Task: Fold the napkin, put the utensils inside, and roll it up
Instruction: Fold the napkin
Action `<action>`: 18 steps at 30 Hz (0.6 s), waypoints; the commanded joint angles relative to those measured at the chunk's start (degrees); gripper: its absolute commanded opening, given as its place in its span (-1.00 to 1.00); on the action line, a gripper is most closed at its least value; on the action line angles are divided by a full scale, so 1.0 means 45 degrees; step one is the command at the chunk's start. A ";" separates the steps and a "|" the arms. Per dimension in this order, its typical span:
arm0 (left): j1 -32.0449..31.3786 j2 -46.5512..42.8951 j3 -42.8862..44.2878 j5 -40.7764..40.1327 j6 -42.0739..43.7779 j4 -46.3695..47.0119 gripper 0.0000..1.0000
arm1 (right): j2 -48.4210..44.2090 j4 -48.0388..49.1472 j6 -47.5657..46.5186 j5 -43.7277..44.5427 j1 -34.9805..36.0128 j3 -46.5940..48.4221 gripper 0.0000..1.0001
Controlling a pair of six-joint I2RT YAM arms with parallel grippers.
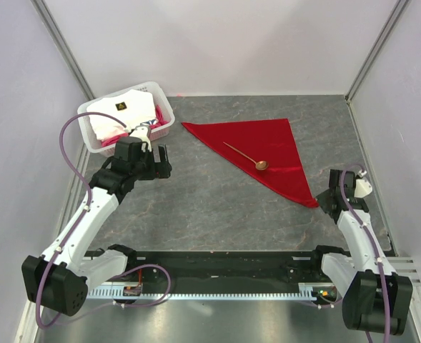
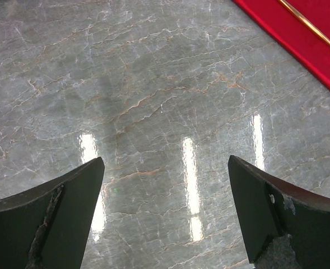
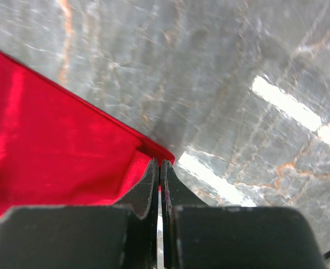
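The red napkin (image 1: pixel 267 146) lies folded into a triangle on the grey table, its long point toward the right arm. The brown spoon (image 1: pixel 242 154) rests diagonally on top of it, bowl toward the near right. My right gripper (image 1: pixel 323 201) sits at the napkin's near right corner. In the right wrist view its jaws (image 3: pixel 158 163) are pressed together with the tip of the napkin (image 3: pixel 52 145) pinched between them. My left gripper (image 1: pixel 164 163) hovers left of the napkin, wide open (image 2: pixel 165 159) over bare table, the napkin (image 2: pixel 299 42) and spoon handle (image 2: pixel 310 25) at its far right.
A white bin (image 1: pixel 96 133) holding white and pink fabrics (image 1: pixel 128 114) stands at the back left, just behind the left arm. Walls enclose the table on three sides. A black rail (image 1: pixel 217 261) runs along the near edge between the arm bases.
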 commanded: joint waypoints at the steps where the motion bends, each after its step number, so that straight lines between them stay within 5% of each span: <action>1: -0.0071 -0.0112 0.0352 -0.0141 0.0296 0.0078 0.99 | 0.0195 0.0521 -0.0646 -0.0117 0.0072 0.0836 -1.00; 12: -0.0071 -0.0132 0.0352 -0.0102 0.0276 0.0078 0.99 | 0.0625 0.0541 -0.0607 0.0273 0.1556 0.2065 -1.00; 18: -0.0091 -0.0132 0.0352 -0.0083 0.0276 0.0078 0.99 | 0.1932 0.0970 -0.0607 0.1347 0.3624 0.3120 -1.00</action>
